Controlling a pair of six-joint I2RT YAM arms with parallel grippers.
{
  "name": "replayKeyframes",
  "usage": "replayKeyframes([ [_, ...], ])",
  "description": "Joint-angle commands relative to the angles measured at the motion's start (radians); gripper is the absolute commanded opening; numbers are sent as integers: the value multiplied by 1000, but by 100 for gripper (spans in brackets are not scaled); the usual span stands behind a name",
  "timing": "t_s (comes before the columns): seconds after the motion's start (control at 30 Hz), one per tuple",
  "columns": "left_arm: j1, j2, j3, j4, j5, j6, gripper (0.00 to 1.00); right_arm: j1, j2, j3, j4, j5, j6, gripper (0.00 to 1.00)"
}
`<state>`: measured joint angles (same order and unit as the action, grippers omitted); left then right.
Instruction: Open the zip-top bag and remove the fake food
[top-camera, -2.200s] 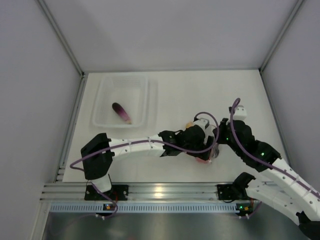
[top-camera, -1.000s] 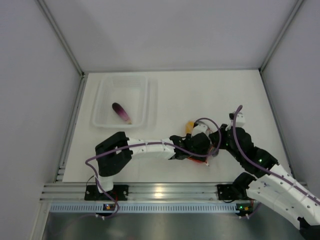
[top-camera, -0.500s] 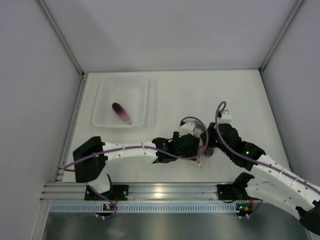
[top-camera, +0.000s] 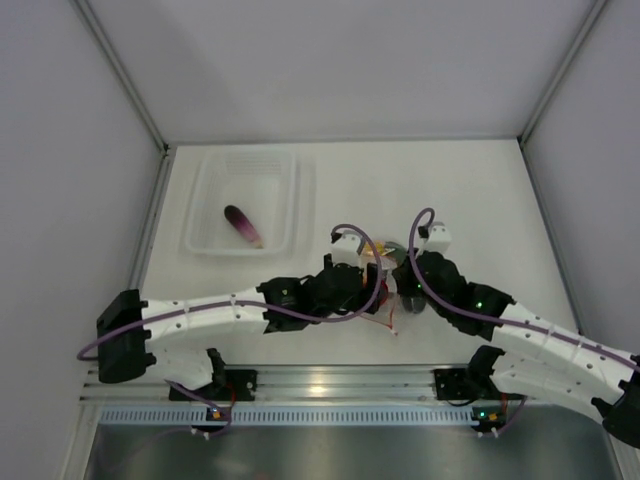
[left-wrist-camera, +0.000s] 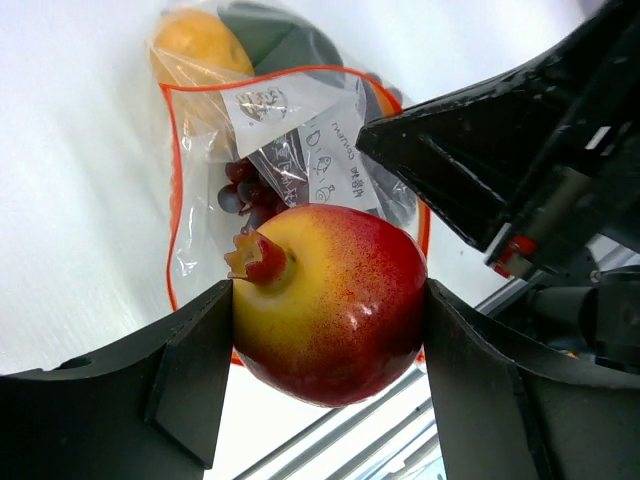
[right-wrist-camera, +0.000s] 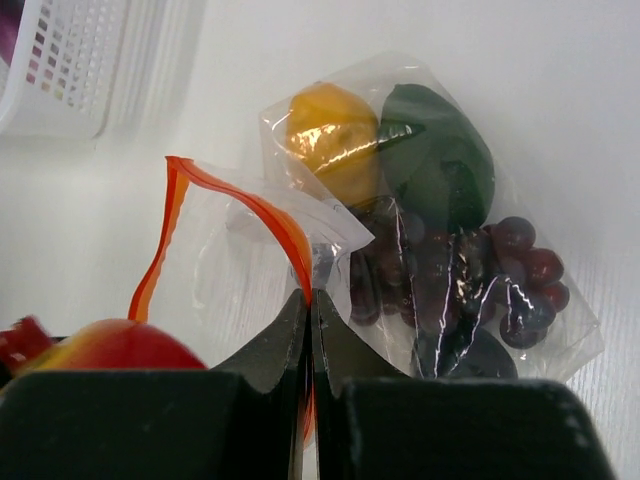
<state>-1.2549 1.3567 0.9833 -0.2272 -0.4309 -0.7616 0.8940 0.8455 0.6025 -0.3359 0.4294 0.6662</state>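
On the table (top-camera: 470, 190), the tray (top-camera: 205, 190) sits far left with the eggplant (top-camera: 243, 225) inside. Right of it and nearer, the bag (right-wrist-camera: 230, 260) lies between the grippers, with the lemon (right-wrist-camera: 330, 140), oval fruit (right-wrist-camera: 440, 150) and grapes (right-wrist-camera: 480, 280) inside. The left gripper (left-wrist-camera: 328, 330) holds the round fruit (left-wrist-camera: 340, 290) at the bag's mouth. The right gripper (right-wrist-camera: 310, 300) pinches the zipper edge.

The bag (right-wrist-camera: 400, 235) is pinched at its orange zipper edge by the right gripper (right-wrist-camera: 308, 312) — a lemon (right-wrist-camera: 328, 140), a green oval (right-wrist-camera: 440, 160) and grapes (right-wrist-camera: 490, 275) are seen inside.

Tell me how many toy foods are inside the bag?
4: a yellow lemon at the zip-top bag's closed end, a dark green oval beside it, a grape bunch next to both, a dark round food beside the grapes. Others could hide underneath.
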Motion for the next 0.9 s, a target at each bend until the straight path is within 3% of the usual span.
replayKeyframes([
  [0.0, -3, -122, -9, 60, -37, 37, 0, 8, -8, 16, 63, 101, 41, 0],
  [0.2, 46, -231, 43, -105, -195, 77, 0, 10, -55, 13, 47, 140, 55, 0],
  [0.27, 165, -234, 67, -158, -169, 76, 0, 10, -59, 25, 37, 135, 40, 0],
  [0.4, 568, -211, 119, -211, -51, 100, 0, 10, -62, 75, 12, 114, 18, 0],
  [0.53, 810, -87, 170, -219, -5, 146, 0, 10, -91, 60, 35, 95, 6, 0],
  [0.6, 946, -29, 190, -216, 95, 150, 0, 10, -91, 62, 41, 79, -5, 0],
  [0.67, 1003, 79, 235, -212, 119, 162, 0, 10, -91, 59, 49, 65, -19, 0],
  [0.77, 1054, 239, 337, -207, 190, 202, 8, 8, -94, 69, 44, 43, -36, 0],
  [0.87, 1066, 347, 429, -205, 215, 208, 31, 10, -102, 71, 47, 22, -40, 0],
])
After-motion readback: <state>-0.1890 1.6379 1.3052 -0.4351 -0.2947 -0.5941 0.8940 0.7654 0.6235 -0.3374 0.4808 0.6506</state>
